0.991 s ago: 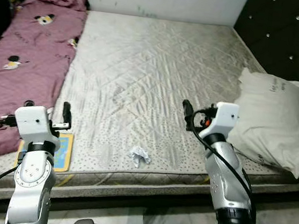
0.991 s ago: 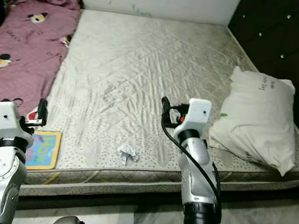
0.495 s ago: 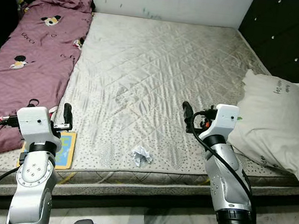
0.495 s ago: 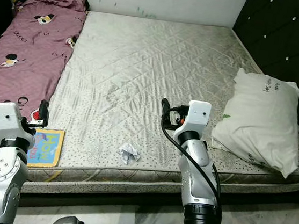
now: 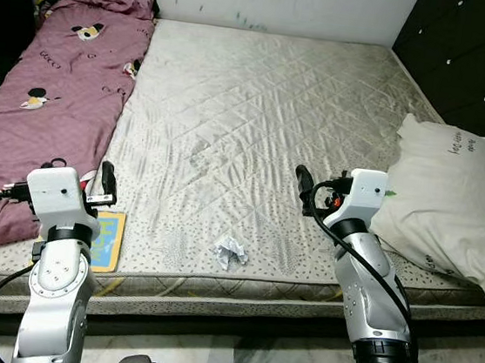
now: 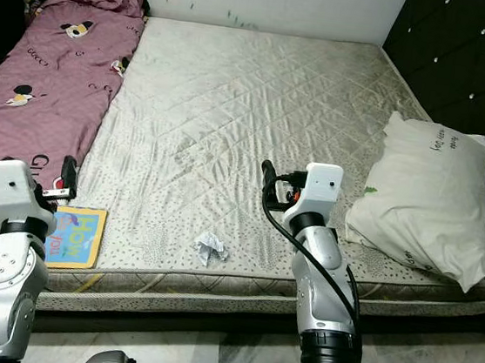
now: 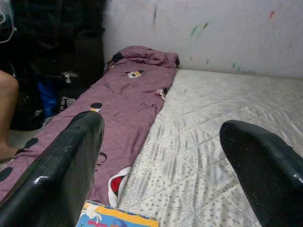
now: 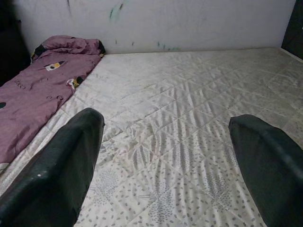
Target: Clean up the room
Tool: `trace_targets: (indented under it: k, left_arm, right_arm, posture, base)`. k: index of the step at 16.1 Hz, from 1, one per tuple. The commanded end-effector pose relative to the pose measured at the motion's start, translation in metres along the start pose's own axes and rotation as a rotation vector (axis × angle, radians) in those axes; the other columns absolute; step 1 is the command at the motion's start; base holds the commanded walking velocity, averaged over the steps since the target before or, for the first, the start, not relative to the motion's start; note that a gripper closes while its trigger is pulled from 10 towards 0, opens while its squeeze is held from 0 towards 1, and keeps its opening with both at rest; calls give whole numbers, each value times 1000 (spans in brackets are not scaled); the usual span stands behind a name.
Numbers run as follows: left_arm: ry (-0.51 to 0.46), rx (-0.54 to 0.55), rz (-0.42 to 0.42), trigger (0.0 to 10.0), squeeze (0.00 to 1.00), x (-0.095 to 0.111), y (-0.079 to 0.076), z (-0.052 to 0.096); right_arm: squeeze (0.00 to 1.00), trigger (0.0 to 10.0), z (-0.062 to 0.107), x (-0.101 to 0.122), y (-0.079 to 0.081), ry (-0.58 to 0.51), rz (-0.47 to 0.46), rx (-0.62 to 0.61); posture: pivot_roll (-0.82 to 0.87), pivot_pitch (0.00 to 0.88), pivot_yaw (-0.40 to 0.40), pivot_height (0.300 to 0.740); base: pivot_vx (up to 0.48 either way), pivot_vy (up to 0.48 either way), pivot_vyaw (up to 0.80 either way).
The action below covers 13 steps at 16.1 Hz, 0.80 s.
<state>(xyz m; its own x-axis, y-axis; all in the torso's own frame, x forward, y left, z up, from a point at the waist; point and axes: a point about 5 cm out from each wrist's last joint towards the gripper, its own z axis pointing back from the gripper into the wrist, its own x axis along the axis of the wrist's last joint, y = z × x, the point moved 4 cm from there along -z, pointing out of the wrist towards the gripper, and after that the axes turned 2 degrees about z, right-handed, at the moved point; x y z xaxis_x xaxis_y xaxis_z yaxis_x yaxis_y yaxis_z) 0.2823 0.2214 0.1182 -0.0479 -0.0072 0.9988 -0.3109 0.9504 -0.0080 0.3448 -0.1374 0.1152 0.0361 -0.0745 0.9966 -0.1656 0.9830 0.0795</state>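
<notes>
Bed: bare quilted mattress, pale grey, running from the near edge to the white wall.
Paper: crumpled white scrap lying on the mattress near its front edge, between the two arms, touching neither.
Book: flat, yellow and blue cover, at the front left edge of the mattress, just beside the blanket.
Blanket: purple, patterned, stretched along the left side of the bed to the wall.
Pillow: white, at the right edge of the mattress, against the dark headboard.
Left gripper: raised over the front left corner above the book; jaws wide apart, holding nothing.
Right gripper: raised over the mattress just left of the pillow; jaws wide apart, holding nothing.
</notes>
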Motion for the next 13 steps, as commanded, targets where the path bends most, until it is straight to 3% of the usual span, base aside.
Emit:
trace_targets:
  k: [1,7,13]
  left_arm:
    - [6,13,-9,10000,0,-2,1,-1]
    - [17,44,9,10000,0,-5,6,-2]
    - [26,43,14,10000,0,-6,6,-3]
  right_arm:
    - [0,10000,-2,7,3,-15,3,15]
    - [0,10000,-3,6,5,-12,9,31]
    - [0,10000,-5,6,8,-12,11,45]
  posture:
    - [-52,29,-60,700]
    - [-51,22,-67,620]
    - [-49,17,-67,615]
  base:
    - [0,0,0]
    - [0,0,0]
    - [0,0,0]
